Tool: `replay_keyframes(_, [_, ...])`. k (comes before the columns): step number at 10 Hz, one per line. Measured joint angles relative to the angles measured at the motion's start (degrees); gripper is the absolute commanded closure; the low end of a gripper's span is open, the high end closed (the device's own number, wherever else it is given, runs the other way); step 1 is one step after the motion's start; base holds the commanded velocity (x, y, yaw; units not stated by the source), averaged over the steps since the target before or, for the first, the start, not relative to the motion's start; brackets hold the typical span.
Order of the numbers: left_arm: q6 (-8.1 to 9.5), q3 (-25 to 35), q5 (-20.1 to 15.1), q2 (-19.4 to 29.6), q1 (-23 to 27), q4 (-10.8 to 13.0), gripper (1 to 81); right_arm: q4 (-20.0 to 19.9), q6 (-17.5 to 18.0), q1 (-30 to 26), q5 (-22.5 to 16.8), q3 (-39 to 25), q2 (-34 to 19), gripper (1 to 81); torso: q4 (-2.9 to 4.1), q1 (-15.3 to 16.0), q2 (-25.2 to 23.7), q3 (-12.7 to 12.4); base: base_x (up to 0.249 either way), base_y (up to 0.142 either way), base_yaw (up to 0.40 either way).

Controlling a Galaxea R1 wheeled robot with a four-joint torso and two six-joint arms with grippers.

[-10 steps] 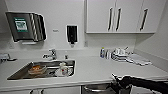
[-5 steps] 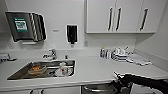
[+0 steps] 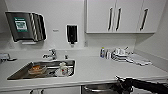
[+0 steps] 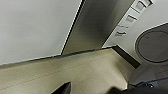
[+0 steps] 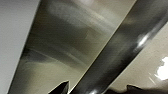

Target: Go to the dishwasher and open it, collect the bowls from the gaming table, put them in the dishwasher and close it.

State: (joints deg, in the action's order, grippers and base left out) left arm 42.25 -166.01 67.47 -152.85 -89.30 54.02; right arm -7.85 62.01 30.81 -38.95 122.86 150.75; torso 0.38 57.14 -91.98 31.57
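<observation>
Here: right arm's black gripper (image 3: 122, 83) at the brushed stainless-steel dishwasher front (image 5: 75, 45), below the white counter edge (image 3: 100, 81).
Horizontal steel bar handle (image 5: 120, 47) close before the wrist; rigid, smooth, likely slippery, best grasped mid-bar. Finger opening: cannot tell. Beyond: steel sink (image 3: 17, 73), white wall cabinets (image 3: 100, 17).

brushed steel dishwasher (image 5: 75, 45), white counter (image 3: 100, 70), white cabinets (image 3: 100, 16)

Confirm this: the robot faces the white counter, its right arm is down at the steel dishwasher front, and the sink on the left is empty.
Not quite: the sink is not empty. The head view shows items lying in it, though what they are is unclear. The rest holds: the counter is white, and the right arm reaches toward the dishwasher below its edge.
</observation>
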Motion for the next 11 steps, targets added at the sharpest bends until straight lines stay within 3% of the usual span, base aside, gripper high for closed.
replay_keyframes(5, [0.0, 0.0, -0.17, -0.05, 0.0, -0.02, 1.0, 0.22, 0.66, 2.1, 4.56, 1.6, 1.73, 1.0, 0.0, 0.02, 0.0, 0.0, 0.0, 0.0, 0.0])
replay_keyframes(7, [0.02, 0.0, -0.17, -0.3, 0.02, -0.05, 1.0, 0.24, 0.2, 3.21, 8.52, -1.99, -0.44, 1.0, 0.0, 0.05, 0.0, 0.0, 0.0, 0.0, 0.0])
replay_keyframes(11, [0.02, -0.02, -0.17, -0.84, 0.05, -0.05, 1.0, 1.85, -4.3, 5.39, 8.97, -11.56, -6.42, 1.0, 0.02, 0.05, 0.0, 0.0, 0.0, 0.0, 0.0])
